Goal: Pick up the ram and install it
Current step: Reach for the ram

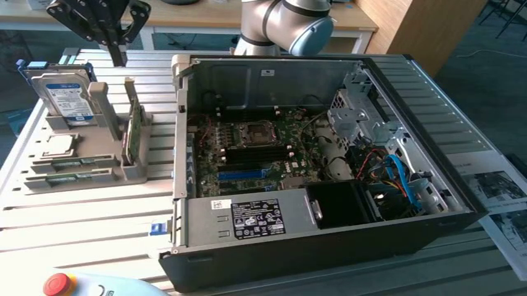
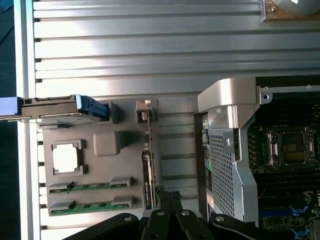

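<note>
While black two-finger gripper (image 1: 120, 57) hangs closed, empty, nearby: thin green ram stick (image 1: 132, 131), on edge in grey plastic holder (image 1: 123, 174); best gripped square across its faces, mid-length.

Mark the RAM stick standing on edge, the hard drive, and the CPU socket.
RAM stick (image 1: 132, 139), exterior view, green side face.
Hard drive (image 1: 68, 95), exterior view, blue-white label.
CPU socket (image 1: 257, 134), exterior view, socket centre.

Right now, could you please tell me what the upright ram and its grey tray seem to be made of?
Upright ram: thin green circuit board, likely fibreglass laminate, matte. Grey tray: probably plastic, going by its even, dull, moulded-looking surface.
</note>
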`<state>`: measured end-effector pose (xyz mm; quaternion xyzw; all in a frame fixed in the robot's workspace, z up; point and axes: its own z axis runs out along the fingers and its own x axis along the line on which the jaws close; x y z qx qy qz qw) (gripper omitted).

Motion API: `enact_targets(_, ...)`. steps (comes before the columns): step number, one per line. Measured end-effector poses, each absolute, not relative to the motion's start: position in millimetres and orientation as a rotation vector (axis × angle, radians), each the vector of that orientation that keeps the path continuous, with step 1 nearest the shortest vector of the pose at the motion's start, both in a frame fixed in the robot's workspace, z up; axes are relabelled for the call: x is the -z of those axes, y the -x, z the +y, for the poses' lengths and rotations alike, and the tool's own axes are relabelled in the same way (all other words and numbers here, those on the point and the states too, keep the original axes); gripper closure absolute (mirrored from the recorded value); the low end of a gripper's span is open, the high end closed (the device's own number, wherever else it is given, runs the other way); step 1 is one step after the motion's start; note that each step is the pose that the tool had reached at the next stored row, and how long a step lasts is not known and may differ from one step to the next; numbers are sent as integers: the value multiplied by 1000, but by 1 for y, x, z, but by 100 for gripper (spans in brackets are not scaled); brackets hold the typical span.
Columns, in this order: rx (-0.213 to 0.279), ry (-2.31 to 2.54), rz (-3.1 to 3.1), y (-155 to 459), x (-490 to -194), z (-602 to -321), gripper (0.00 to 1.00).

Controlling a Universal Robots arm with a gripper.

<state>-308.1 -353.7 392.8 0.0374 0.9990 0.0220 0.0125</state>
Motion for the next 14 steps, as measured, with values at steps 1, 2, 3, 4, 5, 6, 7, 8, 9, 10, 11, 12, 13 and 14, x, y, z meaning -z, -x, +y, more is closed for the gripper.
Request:
enact_targets(1, -69, -117, 3114, 310, -393, -353, 90)
enact_targets(2, -68, -117, 3114, 313, -393, -353, 90)
enact_targets(3, -69, -117, 3114, 315, -393, -352, 90)
enact_targets(4, -69, -117, 3114, 318, -393, -352, 90)
enact_targets(5, -69, -117, 3114, 320, -393, -351, 90)
enact_targets(6, -69, -116, 3114, 323, -393, -351, 90)
enact_targets(7, -69, -116, 3114, 325, -393, -351, 90)
enact_targets(8, -69, -116, 3114, 328, -393, -351, 90)
enact_targets(9, -69, -116, 3114, 330, -393, -350, 90)
enact_targets(10, -69, -117, 3114, 333, -393, -350, 90)
enact_targets(11, -69, -117, 3114, 336, -393, -350, 90)
enact_targets(12, -69, -117, 3114, 338, -393, -349, 90)
enact_targets(13, -69, -117, 3114, 341, -393, -349, 90)
enact_targets(14, -69, -117, 3114, 343, -393, -348, 90)
